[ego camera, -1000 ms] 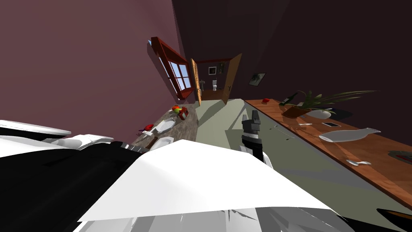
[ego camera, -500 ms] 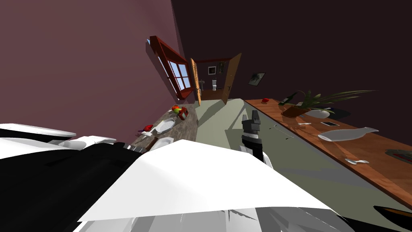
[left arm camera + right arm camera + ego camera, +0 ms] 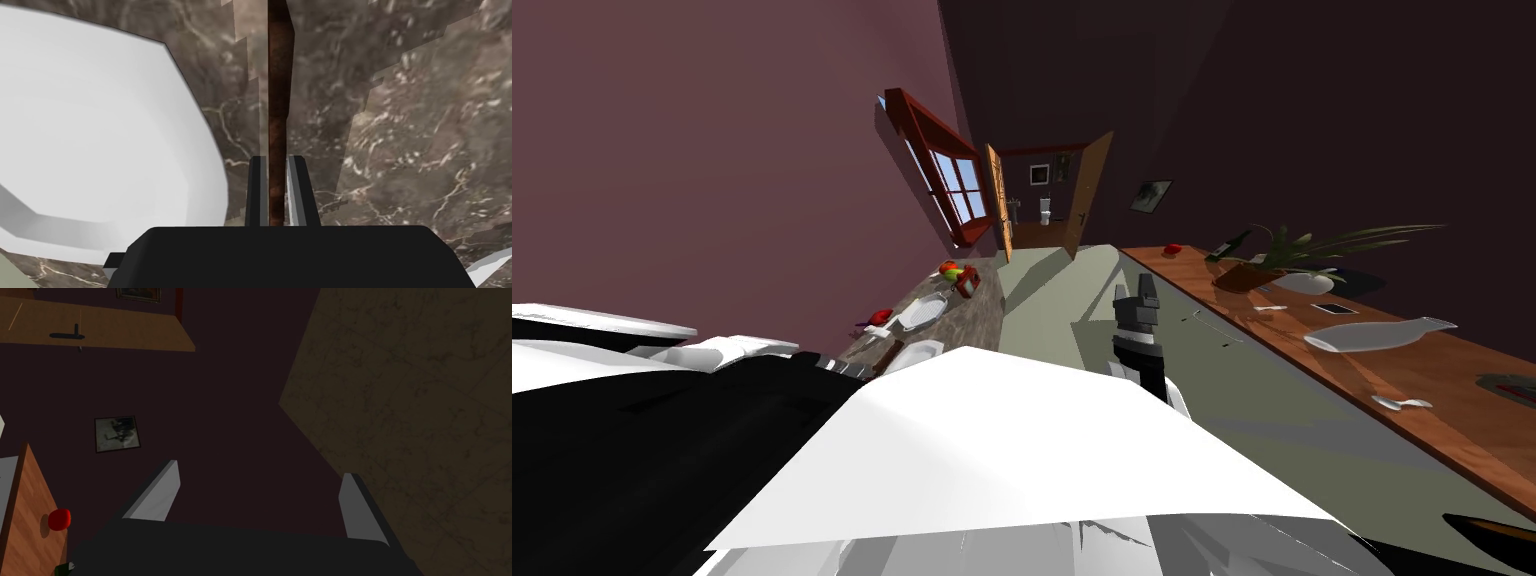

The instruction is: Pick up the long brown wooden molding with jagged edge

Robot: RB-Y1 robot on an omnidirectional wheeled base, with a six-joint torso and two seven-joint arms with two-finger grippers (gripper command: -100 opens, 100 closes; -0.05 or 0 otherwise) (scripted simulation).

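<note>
Two claws are accounted for. In the head view, the right claw [image 3: 1134, 292] is held over the floor, right of the marbled bench [image 3: 980, 305].

In the left wrist view, the left claw [image 3: 276, 160] is pinched onto the thin brown molding [image 3: 279, 90], which stretches away over the bench just beside a white dish [image 3: 100, 140]. If it is gripped off-centre, the long piece could droop, twist out or be swung into the dish.

In the right wrist view, the right claw is spread wide, with nothing held.

The left gripper [image 3: 276, 159] is a matte black box with a squared front edge. Two thin, flat, light grey blade fingers [image 3: 299, 190] with darker side faces rise from it. The right gripper [image 3: 261, 469] is built alike, a dark box with pale grey tapered blades. The right arm [image 3: 1134, 322] is made of blocky dark grey segments ringed by a white collar.
</note>
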